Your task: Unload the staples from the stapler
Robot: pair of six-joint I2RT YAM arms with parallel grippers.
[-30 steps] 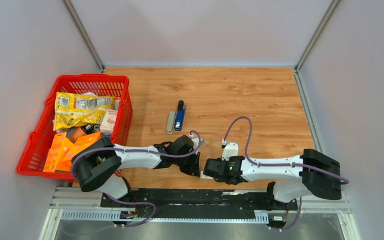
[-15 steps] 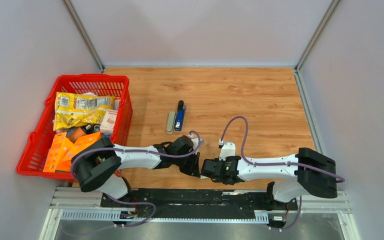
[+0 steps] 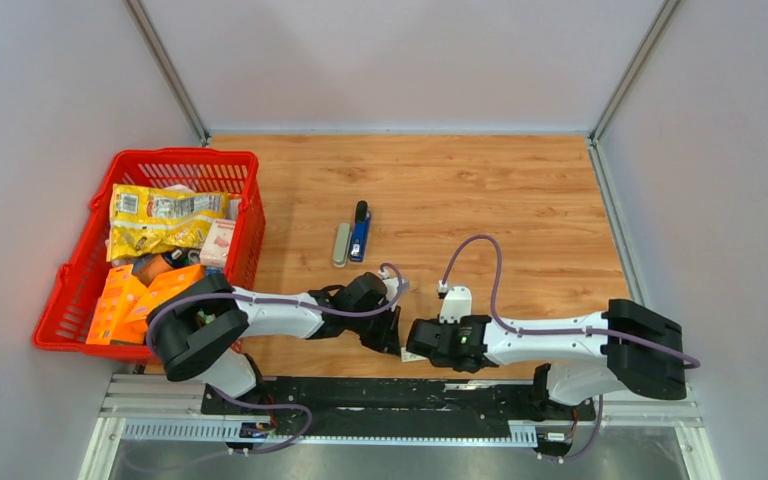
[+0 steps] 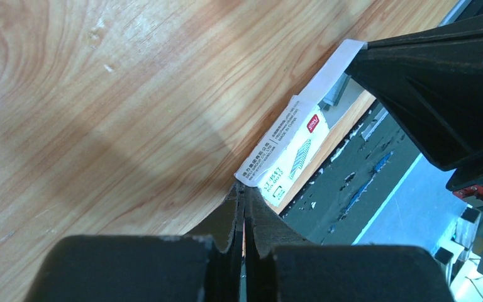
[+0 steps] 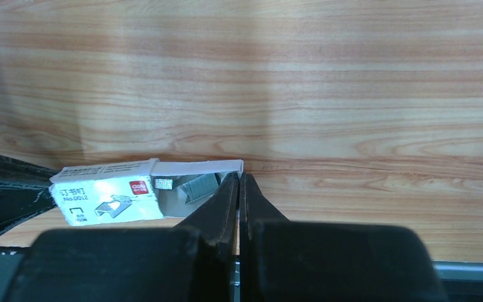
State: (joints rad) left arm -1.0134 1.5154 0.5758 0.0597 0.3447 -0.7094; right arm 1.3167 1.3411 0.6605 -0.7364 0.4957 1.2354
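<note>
A red plastic lattice basket [image 3: 185,155] holding crinkly snack packets [image 3: 160,215] sits far left on the wood-grain table [image 3: 520,200]. Mid-table lies a blue stapler [image 3: 360,232], with a grey bar [image 3: 340,245] just beside its left. At the near edge, the left gripper [image 4: 242,201] has its black fingers pressed together, tips touching a corner of a small white cardboard box [image 5: 107,198]. The box's drawer stands open, showing grey staples [image 5: 200,184] inside. The right gripper [image 5: 239,182], likewise pressed together, meets the drawer's flap; whether it pinches the flap I cannot tell.

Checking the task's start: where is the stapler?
Top view: the blue stapler lies mid-table, beside a grey oblong object on its left, with the red basket further left.
</note>
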